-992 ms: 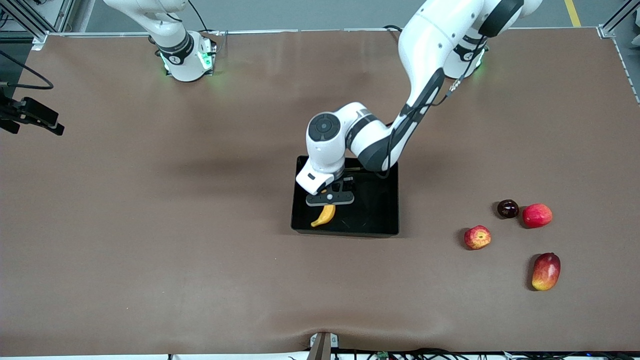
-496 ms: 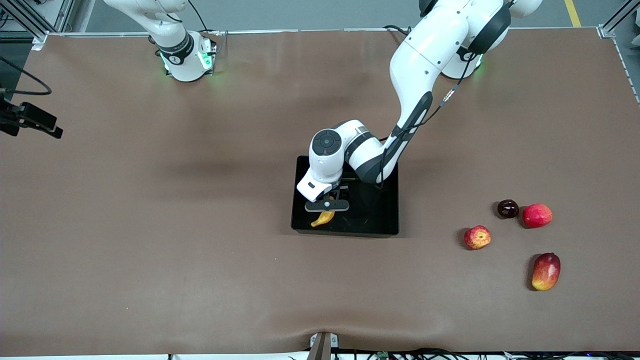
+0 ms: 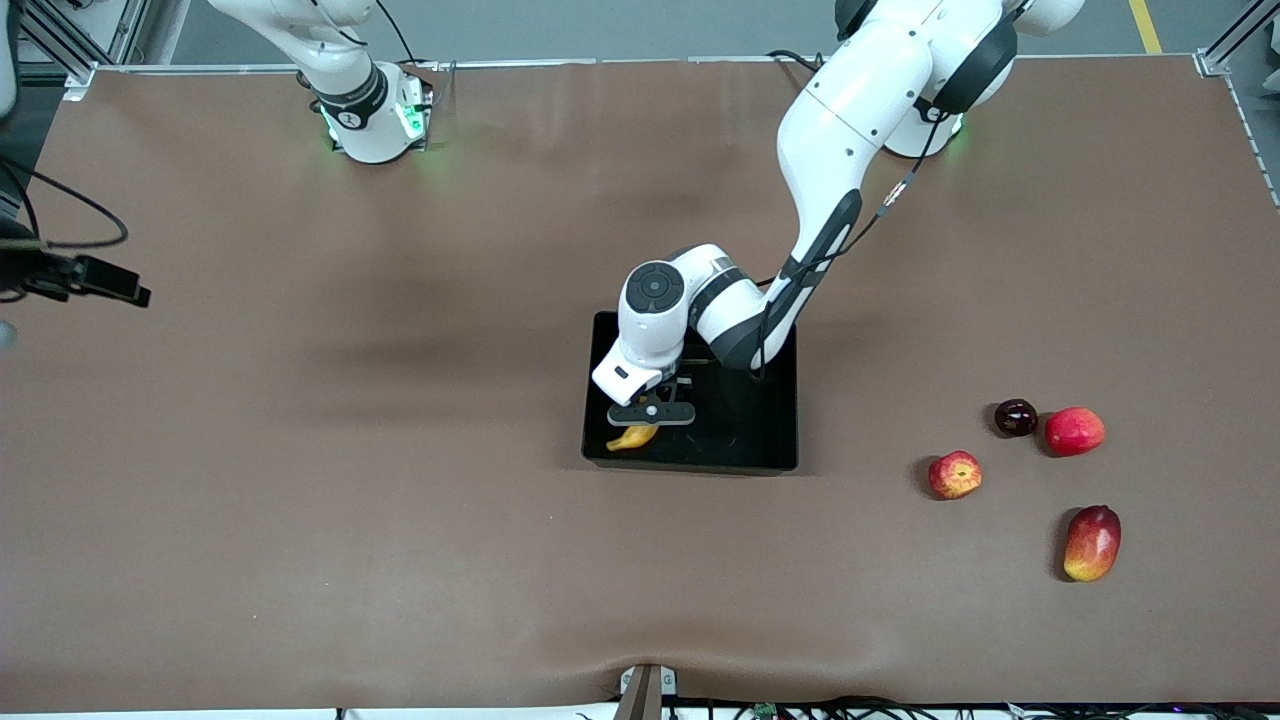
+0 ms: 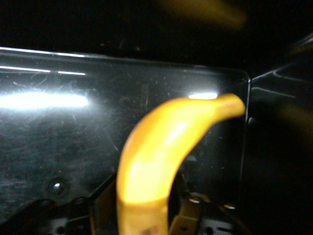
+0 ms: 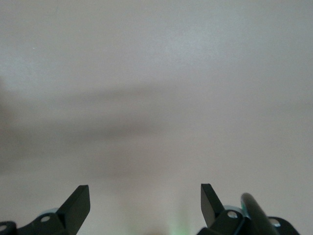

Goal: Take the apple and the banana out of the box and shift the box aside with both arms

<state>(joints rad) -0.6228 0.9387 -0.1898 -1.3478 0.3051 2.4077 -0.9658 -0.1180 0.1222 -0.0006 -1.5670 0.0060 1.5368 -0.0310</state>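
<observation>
Yellow banana [image 3: 632,437] lay in the black box [image 3: 770,440], at the corner toward the right arm's end and near the front camera, w/ the left gripper [image 3: 652,415] down inside the box on it. In the left wrist view the banana [image 4: 161,147] ran up from between the claw's two sides, which sat close against its base; so the claw looked nearly closed on the fruit, tho the fingertips themselves were hidden.

Progress, as I judged it: apple [image 3: 955,474] was already out, on the mat at about 3 o'clock from the box, toward the left arm's end. Near it sat a pinker round fruit [image 3: 1075,431], a dark plum-like one [image 3: 1016,417] and a mango-like one [image 3: 1092,542]. Banana not yet lifted; box not yet moved aside. So roughly a third done.

Right gripper [image 5: 145,203] waited w/ claw wide apart and empty, over bare mat; in the front view only its black tip [image 3: 100,280] showed, at 9 o'clock from the box at the table edge.

Vs a sec earlier: left claw had dropped lower into the box and pinched in, the banana had swung flatter, and the right gripper had drifted a bit nearer the front camera.
</observation>
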